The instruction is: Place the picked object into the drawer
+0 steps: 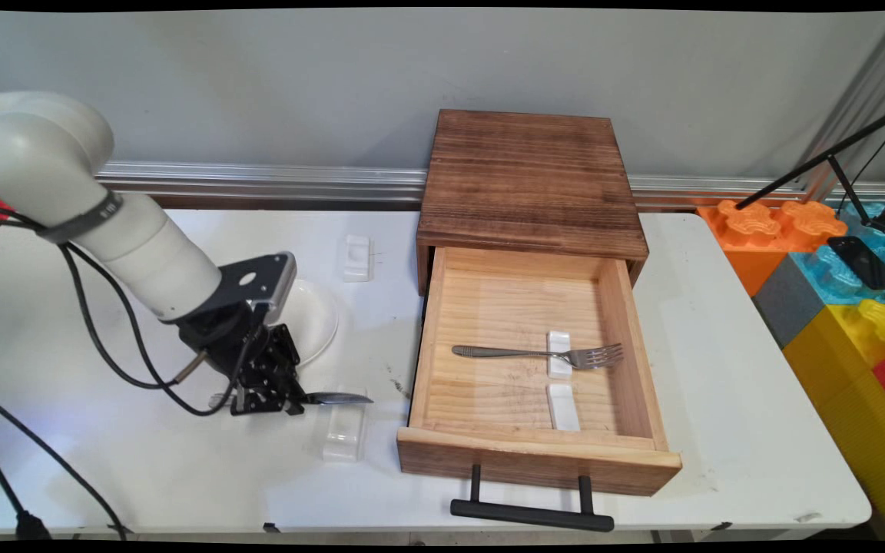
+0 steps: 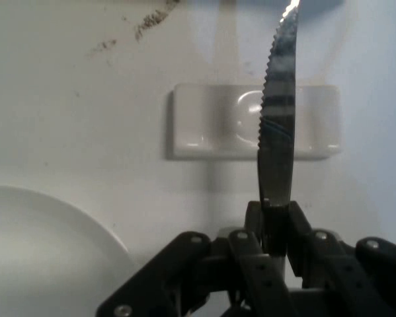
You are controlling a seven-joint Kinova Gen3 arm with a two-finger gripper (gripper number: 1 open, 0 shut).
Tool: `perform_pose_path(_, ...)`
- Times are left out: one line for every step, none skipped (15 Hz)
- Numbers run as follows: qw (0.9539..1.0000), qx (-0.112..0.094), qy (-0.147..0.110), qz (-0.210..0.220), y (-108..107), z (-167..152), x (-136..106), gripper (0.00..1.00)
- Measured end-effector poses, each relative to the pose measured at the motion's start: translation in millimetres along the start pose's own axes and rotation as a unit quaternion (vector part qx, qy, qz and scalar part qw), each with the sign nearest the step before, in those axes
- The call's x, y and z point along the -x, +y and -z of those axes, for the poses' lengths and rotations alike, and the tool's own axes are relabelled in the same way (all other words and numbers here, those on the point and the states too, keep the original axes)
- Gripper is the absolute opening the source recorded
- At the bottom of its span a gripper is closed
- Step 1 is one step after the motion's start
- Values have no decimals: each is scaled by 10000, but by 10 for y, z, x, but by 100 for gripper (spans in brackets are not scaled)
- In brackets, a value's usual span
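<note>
My black gripper (image 1: 277, 399) is shut on a steel knife (image 1: 339, 398), held just above the white table at its front left. The serrated blade (image 2: 278, 125) sticks out to the right over a small white cutlery rest (image 1: 343, 432), seen in the hand view as a rest (image 2: 214, 122) under the blade. A white plate (image 1: 312, 316) lies just behind the gripper, and its rim (image 2: 45, 244) shows at the hand view's lower left. An open wooden drawer (image 1: 427, 338) to the right holds a fork (image 1: 538, 353) laid across one of two white rests (image 1: 563, 405).
The dark wooden drawer box (image 1: 528, 180) stands at the table's back middle, its black handle (image 1: 531, 513) reaching the front edge. Another white rest (image 1: 356, 257) lies behind the plate. Coloured toy blocks (image 1: 834, 292) sit off the table's right side. Black cables (image 1: 97, 338) hang from the arm.
</note>
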Motion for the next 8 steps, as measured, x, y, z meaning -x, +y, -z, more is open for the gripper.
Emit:
perform_pose_path(10000, -2, -6, -9, -1, 55, -14, 0)
perform_pose_path(10000, -14, -9, -18, 0, 124, -31, 0)
perform_pose_path(10000, -32, -16, -23, 1, 197, -49, 0)
perform_pose_path(10000, -50, -20, -26, 2, 258, -64, 0)
perform_pose_path(10000, -65, -25, -25, 3, 302, -75, 0)
perform_pose_path(10000, -87, -33, -23, 3, 367, -90, 0)
perform_pose_path(9999, -105, -40, -23, 4, 412, -102, 0)
perform_pose_path(9999, -131, -49, -24, 6, 479, -121, 0)
